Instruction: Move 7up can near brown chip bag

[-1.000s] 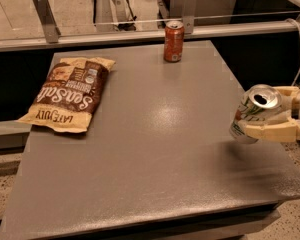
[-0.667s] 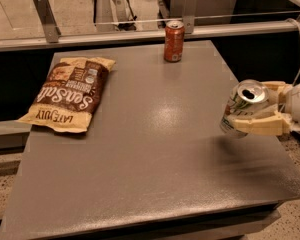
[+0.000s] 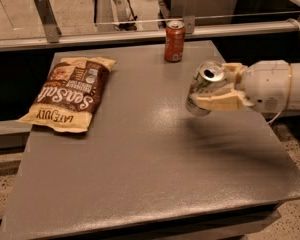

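A: Front first. What's nearest?

B: Grey counter (image 3: 140, 184), flat, matte, slightly grainy sheen, squared edge. Front part is bare surface.

A: Then?

B: Mid-right, the gripper (image 3: 208, 88), cream plastic, blocky, on a rounded white arm (image 3: 277, 86) coming in from the right. Jaws clamped on the 7up can (image 3: 210, 75): silver aluminium w/ green marks, cylinder, tilted so its shiny top faces the camera. It's held clear of the counter, w/ a blurry shadow under it.

A: Vs. a sec ago?

B: Can and gripper have shifted left, from the counter's right edge to further in over the surface. Nothing else moved.

A: And the bag?

B: Brown chip bag (image 3: 70, 94) lies flat at the left edge, crinkly, brown and tan, big white lettering, yellow-tan band at the near end. Well apart from the 7up can.

A: Farthest?

B: Orange-red can (image 3: 174, 40), upright at the back edge, just before a metal rail (image 3: 115, 34).

A: Counts?

B: 2 cans, 1 bag, 1 gripper.
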